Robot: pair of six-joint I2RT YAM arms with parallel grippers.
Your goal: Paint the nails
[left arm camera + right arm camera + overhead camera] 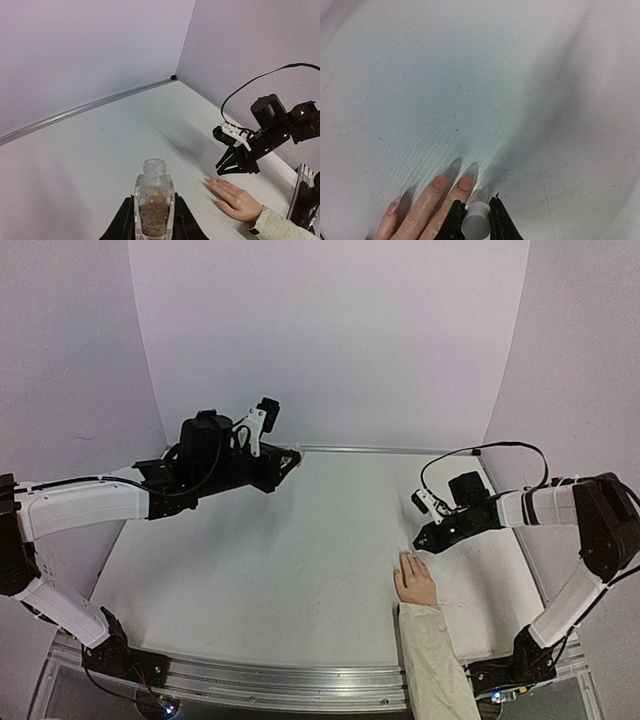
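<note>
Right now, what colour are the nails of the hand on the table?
Salmon pink, on the two nails that show clearly; best seen in the right wrist view.

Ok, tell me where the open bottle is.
In the left wrist view the bottle sits bottom centre, clamped in the left gripper over the table's far left, well apart from the hand.

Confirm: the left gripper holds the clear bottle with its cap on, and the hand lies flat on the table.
No: the left wrist view shows the clear bottle uncapped, its neck open. The left gripper holds it; the hand lies flat on the table.
</note>
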